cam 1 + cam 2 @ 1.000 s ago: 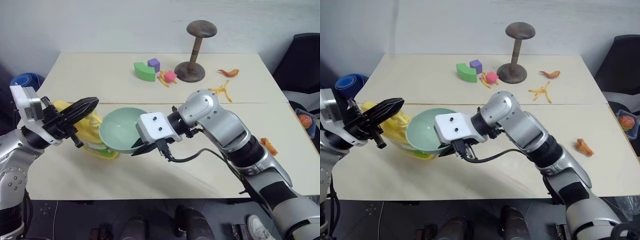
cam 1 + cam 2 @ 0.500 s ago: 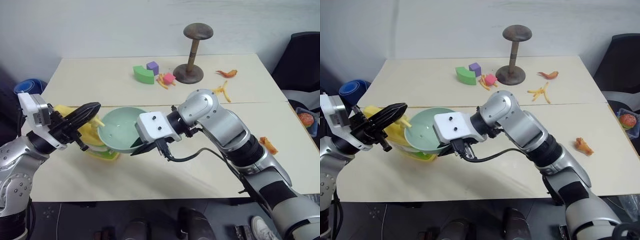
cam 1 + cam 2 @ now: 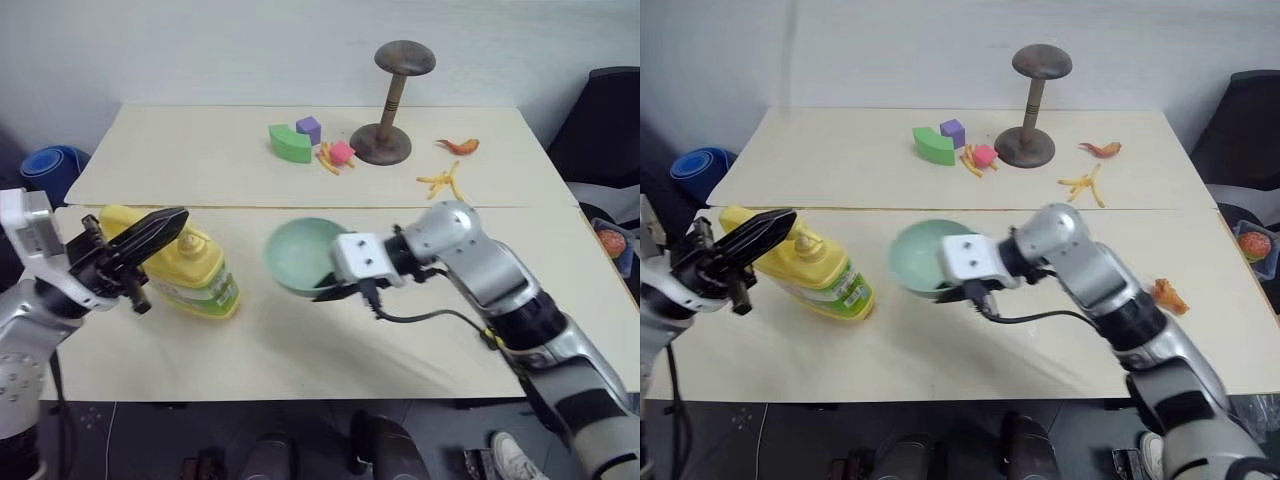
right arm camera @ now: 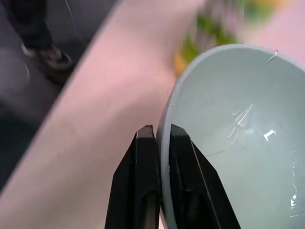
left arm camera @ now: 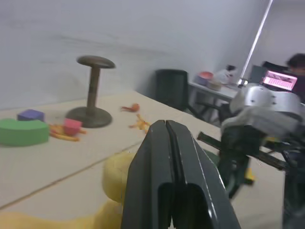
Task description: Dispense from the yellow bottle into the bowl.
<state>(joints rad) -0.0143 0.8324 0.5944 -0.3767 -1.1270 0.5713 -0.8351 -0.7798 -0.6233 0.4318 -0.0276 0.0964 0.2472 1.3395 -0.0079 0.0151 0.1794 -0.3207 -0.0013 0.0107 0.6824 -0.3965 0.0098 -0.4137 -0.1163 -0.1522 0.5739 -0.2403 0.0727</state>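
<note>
Our right gripper (image 4: 159, 143), pinching the bowl (image 3: 303, 255) by its rim, has carried it away from the yellow bottle (image 3: 180, 275); our left gripper (image 3: 160, 228), fingers pressed together, hovers over the pump. Dispensing looks finished.

Yellow bottle (image 3: 190, 275) pump hidden behind left gripper (image 3: 165, 222) (partly).

place: lab/office test room | evidence: pale table (image 3: 300, 340) with toy blocks (image 3: 289, 143), black office chair (image 3: 600, 130), desk with laptop (image 5: 278, 80)
</note>
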